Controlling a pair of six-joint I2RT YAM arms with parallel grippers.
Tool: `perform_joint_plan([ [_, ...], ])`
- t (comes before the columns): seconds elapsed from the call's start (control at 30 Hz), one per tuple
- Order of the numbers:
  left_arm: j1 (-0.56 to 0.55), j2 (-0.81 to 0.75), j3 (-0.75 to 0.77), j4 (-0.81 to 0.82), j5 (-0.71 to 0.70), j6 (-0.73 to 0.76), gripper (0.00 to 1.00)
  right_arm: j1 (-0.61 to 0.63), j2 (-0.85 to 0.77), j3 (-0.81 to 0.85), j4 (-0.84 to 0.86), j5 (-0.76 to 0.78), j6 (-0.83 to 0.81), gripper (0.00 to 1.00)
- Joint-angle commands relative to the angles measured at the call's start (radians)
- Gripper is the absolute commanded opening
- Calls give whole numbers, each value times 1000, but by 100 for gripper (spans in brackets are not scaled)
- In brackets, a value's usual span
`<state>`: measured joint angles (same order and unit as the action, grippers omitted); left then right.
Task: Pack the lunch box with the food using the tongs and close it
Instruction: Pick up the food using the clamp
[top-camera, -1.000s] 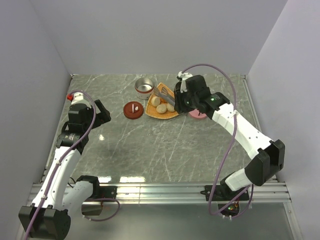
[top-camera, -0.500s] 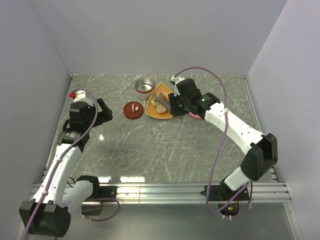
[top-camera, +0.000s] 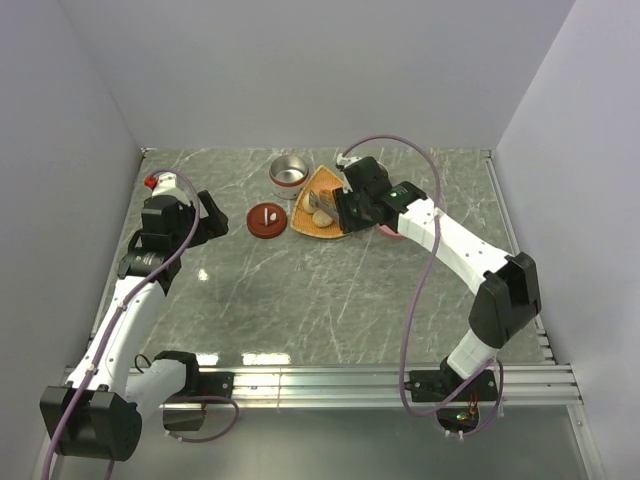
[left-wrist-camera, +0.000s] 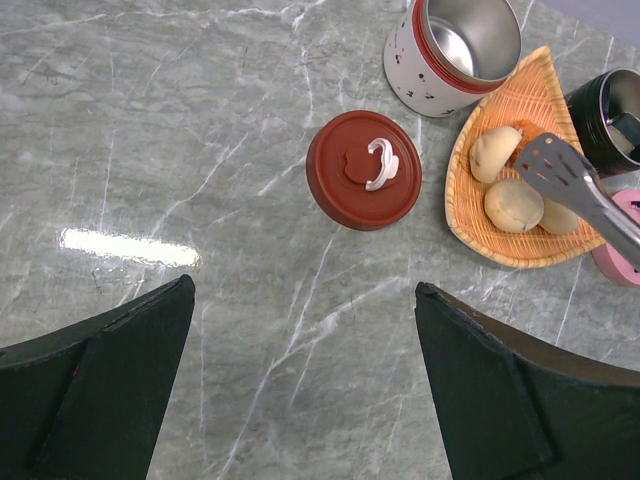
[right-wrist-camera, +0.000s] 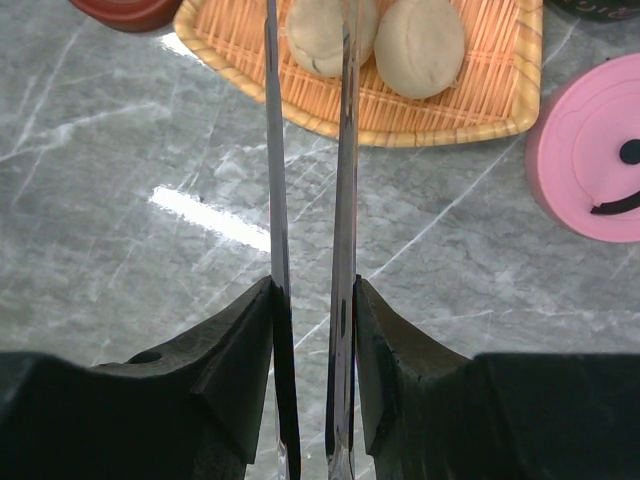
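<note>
Right hand (right-wrist-camera: 312, 290) holds tongs (right-wrist-camera: 346, 200) across tray (right-wrist-camera: 450, 110) edge.

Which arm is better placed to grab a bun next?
Probably right: its end effector holds the tongs, tips over the buns on the woven tray. The left end effector is open, empty.

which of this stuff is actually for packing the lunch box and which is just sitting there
For the job: tongs, buns, steel lunch box, red lid.

Just lying about, it seems: pink lid, black pot, woven tray (it only holds the buns).
</note>
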<state>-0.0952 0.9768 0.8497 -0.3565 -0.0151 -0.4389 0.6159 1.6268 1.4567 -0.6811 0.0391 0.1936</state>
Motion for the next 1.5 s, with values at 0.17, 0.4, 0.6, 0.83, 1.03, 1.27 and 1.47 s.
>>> perform_joint_plan([
  [0.17,-3,-33,11,19,18,3,99,19,45,93,-1,18,18,42],
  [0.4,-5,-38,0,21,18,3,99,22,47,117,-6,28,27,42],
  [0.6,-3,-36,-12,31,18,2,99,25,87,139,-26,19,29,42],
  [0.83,-3,-44,-21,30,20,6,99,44,137,197,-83,59,10,42],
  [1.03,-3,-52,-29,34,18,6,99,73,169,229,-115,107,1,41],
  [1.27,-5,-53,-32,34,-14,8,99,79,170,249,-118,119,0,18],
  [1.47,-3,-59,-32,36,-14,8,99,77,140,303,-127,113,1,17],
])
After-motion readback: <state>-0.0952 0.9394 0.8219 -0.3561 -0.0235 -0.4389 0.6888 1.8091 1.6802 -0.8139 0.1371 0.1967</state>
